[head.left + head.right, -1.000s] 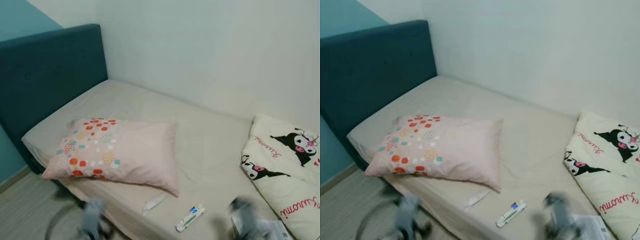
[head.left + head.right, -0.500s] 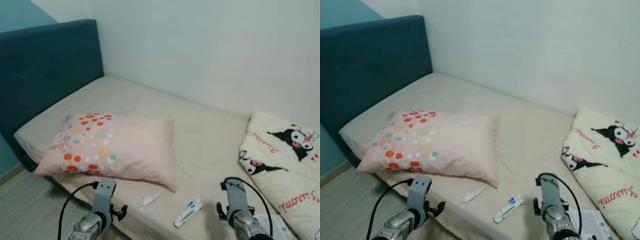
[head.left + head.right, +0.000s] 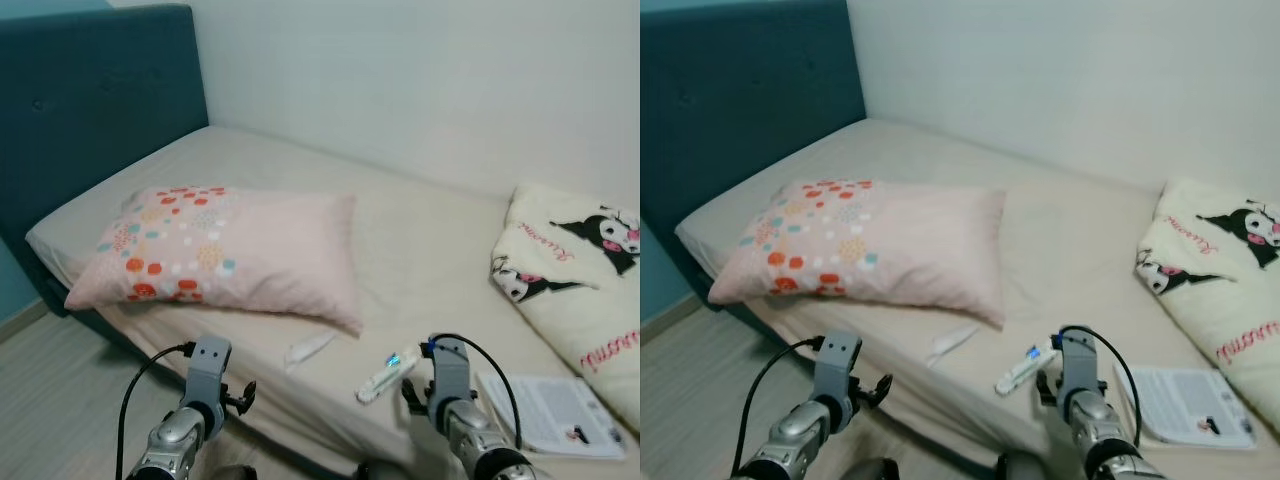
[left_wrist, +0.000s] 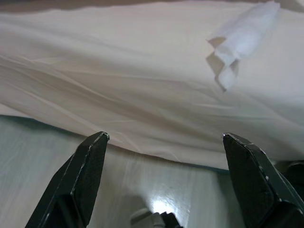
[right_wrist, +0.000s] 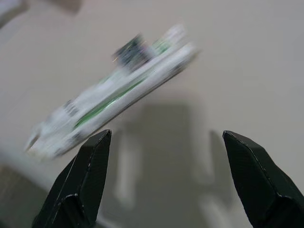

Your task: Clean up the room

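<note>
— How are your arms set?

— Both are raised in front of me over the near edge of the bed (image 3: 420, 250). My right gripper (image 5: 166, 183) is above the mattress, just short of the tube (image 3: 389, 368). My left gripper (image 4: 166, 183) is at about the same height, over the side of the mattress with the floor (image 4: 42, 156) under it.

— How does the tube lie?

— Flat on the sheet near the bed's front edge, its long axis slanting, the blue-marked end toward the wall and the other end toward me. In my right wrist view it lies crosswise ahead of my fingers (image 5: 92, 175), blurred.

— And the grippers themselves?

— Both are spread wide and hold nothing. My right fingers frame bare sheet, without touching the tube. My left fingers (image 4: 85, 180) frame the sheet's draped edge, and a crumpled white tissue (image 3: 308, 347) lies on the bed beyond them, beside the pillow (image 3: 215, 258).

— Anything else on the bed?

— A folded cartoon-print blanket (image 3: 575, 270) on my right, and a booklet (image 3: 548, 413) near it.
</note>
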Available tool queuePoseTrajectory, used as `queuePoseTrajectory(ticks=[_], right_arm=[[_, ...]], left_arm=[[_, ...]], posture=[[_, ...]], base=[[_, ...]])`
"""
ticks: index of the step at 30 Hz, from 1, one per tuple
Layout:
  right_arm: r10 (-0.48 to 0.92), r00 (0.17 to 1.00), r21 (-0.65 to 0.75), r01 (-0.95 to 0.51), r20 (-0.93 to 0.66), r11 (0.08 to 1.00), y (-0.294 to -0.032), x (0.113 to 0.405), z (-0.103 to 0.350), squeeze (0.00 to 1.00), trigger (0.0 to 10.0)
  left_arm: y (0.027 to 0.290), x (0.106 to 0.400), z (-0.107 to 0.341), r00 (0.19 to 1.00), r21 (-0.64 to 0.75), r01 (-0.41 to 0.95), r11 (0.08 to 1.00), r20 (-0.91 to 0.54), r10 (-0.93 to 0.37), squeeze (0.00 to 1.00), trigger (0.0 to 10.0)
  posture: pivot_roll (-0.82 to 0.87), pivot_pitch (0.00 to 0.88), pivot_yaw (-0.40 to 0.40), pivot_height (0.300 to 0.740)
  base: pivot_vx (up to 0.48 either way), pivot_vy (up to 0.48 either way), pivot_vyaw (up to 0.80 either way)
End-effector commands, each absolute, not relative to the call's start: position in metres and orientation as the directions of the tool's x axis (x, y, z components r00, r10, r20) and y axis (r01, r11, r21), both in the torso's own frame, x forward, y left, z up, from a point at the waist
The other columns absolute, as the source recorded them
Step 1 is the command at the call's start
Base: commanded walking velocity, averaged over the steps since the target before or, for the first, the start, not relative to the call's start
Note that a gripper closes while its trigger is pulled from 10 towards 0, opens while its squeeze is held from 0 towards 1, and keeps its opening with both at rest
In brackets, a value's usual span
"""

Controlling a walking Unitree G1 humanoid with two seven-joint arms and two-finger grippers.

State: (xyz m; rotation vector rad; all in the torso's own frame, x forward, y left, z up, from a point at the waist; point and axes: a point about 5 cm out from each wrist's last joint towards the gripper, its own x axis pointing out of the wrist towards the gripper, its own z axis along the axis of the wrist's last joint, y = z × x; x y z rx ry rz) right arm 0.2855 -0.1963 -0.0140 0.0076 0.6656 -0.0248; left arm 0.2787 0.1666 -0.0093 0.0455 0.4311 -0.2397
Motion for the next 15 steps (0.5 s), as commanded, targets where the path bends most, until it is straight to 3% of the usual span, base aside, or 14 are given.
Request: queuePoseTrajectory(ticks=[1,10,15], right_arm=[[-0.007,0.822,0.028,0.027,-0.569,0.999,-0.193,0.295,-0.004,0.0,10.0],[0.044,0.849,0.097,0.008,-0.526,0.995,-0.182,0.3,0.0,0.0,10.0],[0.064,0.908,0.15,-0.002,-0.415,0.989,-0.179,0.315,0.019,0.0,10.0]], left_arm=[[0.163,0.286,0.0,0.897,0.003,0.261,0.965,-0.37,-0.242,0.0,10.0],[0.159,0.279,-0.002,0.893,0.007,0.307,0.952,-0.348,-0.285,0.0,10.0],[0.157,0.274,-0.004,0.887,0.011,0.334,0.942,-0.342,-0.31,0.0,10.0]], posture=[[-0.04,0.043,-0.049,0.545],[-0.03,0.095,-0.035,0.517],[0.0,0.133,-0.029,0.517]], base=[[0.0,0.0,0.0],[0.0,0.0,0.0],[0.0,0.0,0.0]])
